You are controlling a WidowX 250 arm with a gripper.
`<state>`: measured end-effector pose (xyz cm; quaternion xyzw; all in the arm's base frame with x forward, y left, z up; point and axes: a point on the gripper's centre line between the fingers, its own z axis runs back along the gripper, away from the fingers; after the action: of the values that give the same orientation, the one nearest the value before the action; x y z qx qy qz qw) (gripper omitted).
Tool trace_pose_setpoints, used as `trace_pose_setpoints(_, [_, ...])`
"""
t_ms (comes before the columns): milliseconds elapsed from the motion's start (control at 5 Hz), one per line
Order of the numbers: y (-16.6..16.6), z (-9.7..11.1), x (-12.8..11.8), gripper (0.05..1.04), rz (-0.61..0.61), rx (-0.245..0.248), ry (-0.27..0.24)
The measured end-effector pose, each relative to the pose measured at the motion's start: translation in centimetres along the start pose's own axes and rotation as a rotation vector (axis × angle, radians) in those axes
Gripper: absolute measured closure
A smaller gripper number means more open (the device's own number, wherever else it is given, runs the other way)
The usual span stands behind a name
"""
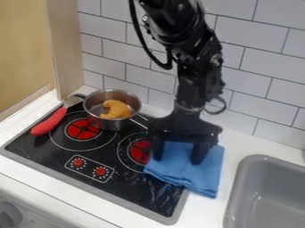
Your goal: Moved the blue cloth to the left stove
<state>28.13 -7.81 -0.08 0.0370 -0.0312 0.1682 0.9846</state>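
The blue cloth lies at the lower right of the centre, folded and fairly flat, across the right edge of the stovetop and the white bench. The tool hangs over its upper part, fingers apart and pointing down, with cloth showing between them; that spread probably suits gathering a soft fold that offers no rim or handle to grip

The left burner is the likely goal, left of the centre. The pot stands at its back edge, holding an orange-brown thing, so the front of the burner looks like the natural landing place. The pot's handle juts toward the tool, so the cloth probably needs lifting over it or carrying round in front. The red-handled utensil lies at the stovetop's left side, where a trailing corner could catch it
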Motion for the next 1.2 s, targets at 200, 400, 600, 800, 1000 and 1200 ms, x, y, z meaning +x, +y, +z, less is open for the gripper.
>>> trace_pose_setpoints(200, [-0.2, 0.0, 0.3, 0.083, -0.011, 0.009, -0.003])
trace_pose_setpoints(400, [-0.4, 0.2, 0.4, 0.083, -0.002, 0.017, -0.009])
trace_pose_setpoints(600, [-0.6, 0.3, 0.4, 0.083, 0.002, 0.012, -0.002])
trace_pose_setpoints(800, [-0.5, 0.5, 0.4, 0.083, 0.005, 0.021, 0.006])
trace_pose_setpoints(1000, [-0.5, 1.5, 0.7, 0.083, 0.004, 0.013, -0.018])
trace_pose_setpoints(1200, [0.1, 3.4, 1.2, 0.083, 0.029, 0.020, -0.060])
